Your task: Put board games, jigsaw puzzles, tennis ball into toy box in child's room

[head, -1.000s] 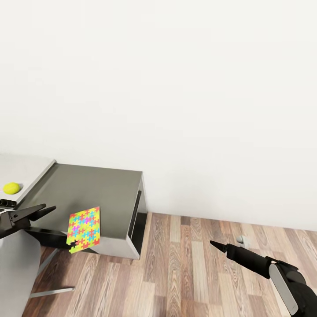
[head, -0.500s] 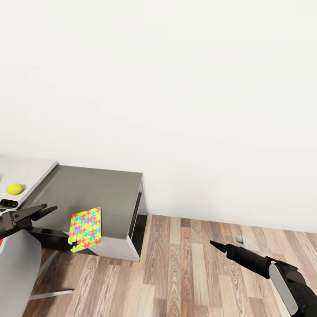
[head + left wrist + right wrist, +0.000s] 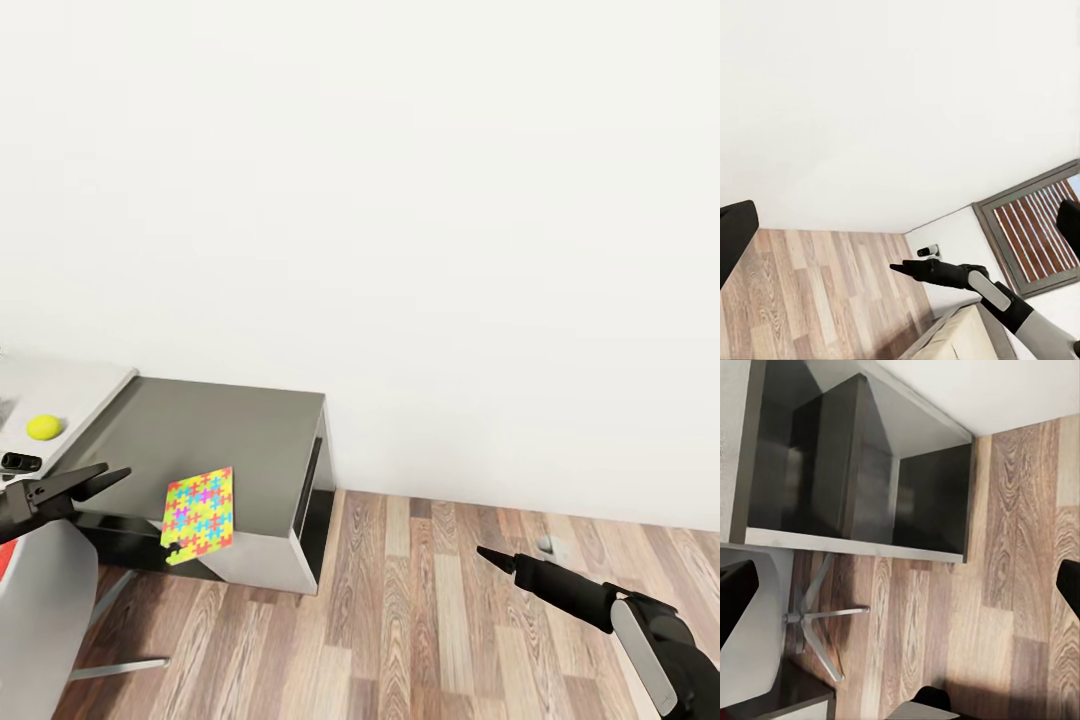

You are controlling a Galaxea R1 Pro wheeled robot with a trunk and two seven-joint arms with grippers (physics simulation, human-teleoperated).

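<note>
Nearest the head camera, the right gripper [image 3: 497, 558] hung low over the wood plank floor [image 3: 450, 620] at about five o'clock, its dark fingers spread wide apart and holding nothing. At about eight o'clock the left gripper [image 3: 85, 481] reached in from the frame's edge with its two fingers spread apart, empty. Just beside it, toward three o'clock from its tips, a jigsaw puzzle [image 3: 199, 513] of pink, yellow, green and blue pieces stood tilted at the front edge of the dark grey cabinet [image 3: 240, 450], apart from the fingers; whether it rested on the edge or hung clear could not be told. Farther back, at about ten o'clock from the left gripper, the tennis ball [image 3: 44, 427] lay on the pale table [image 3: 60, 385], well apart from the puzzle. Behind everything rose the plain white wall [image 3: 400, 200].
</note>
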